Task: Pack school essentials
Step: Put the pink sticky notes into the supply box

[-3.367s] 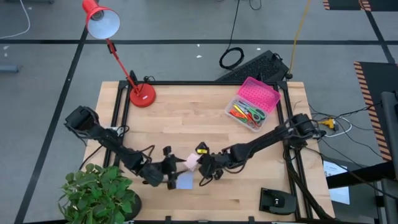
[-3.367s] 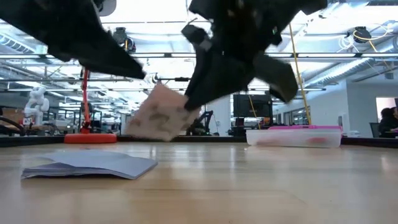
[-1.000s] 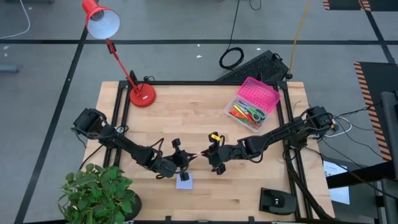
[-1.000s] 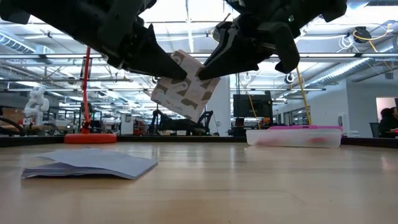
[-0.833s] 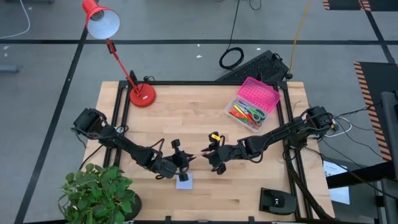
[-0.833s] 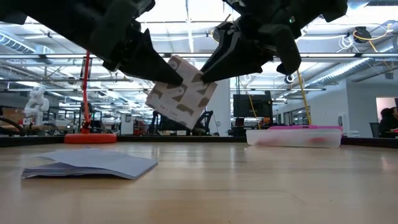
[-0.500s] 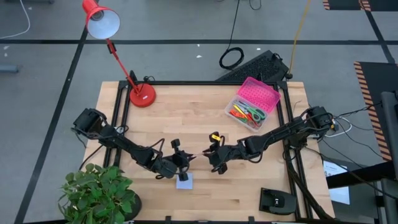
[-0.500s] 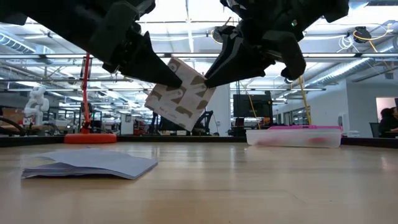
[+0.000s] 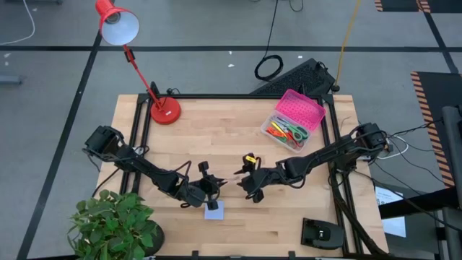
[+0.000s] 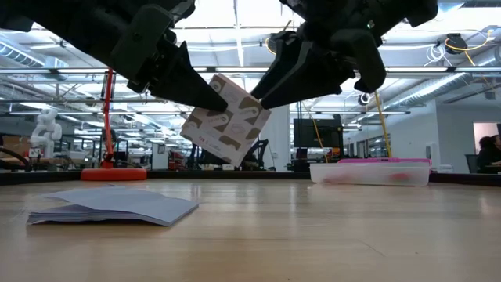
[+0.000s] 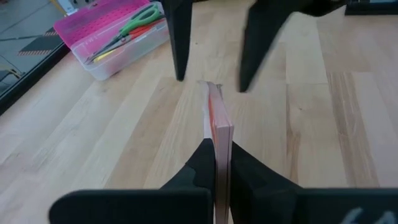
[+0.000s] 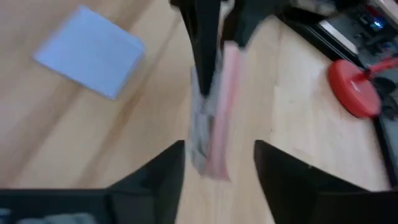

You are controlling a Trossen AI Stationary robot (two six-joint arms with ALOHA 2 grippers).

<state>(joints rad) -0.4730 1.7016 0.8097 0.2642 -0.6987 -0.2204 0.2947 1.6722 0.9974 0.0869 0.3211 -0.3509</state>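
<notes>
A pink sticky-note pad hangs on edge in the air over the table's near middle, with my left gripper shut on it. My right gripper faces it from the right, open. Its two fingers stand on either side of the pad without touching it. A lavender pad lies flat on the table just below. Scissors and pens lie in the clear box with the pink lid at the far right. My left gripper pinches the pink pad between its two fingers, one on each flat face, at the pad's upper left edge. The fingers slant down from the table's left side. The pad hangs tilted and clear of the table.
A red desk lamp stands at the far left corner. A potted plant is off the near left corner. A black device lies near the right front edge. Bare wood lies between the grippers and the box.
The pink pad, held by my left gripper, has risen a little, shifted slightly toward the table's right edge and turned a few degrees. Both arms have moved; my left gripper has closed, and my right gripper has risen and opened.
</notes>
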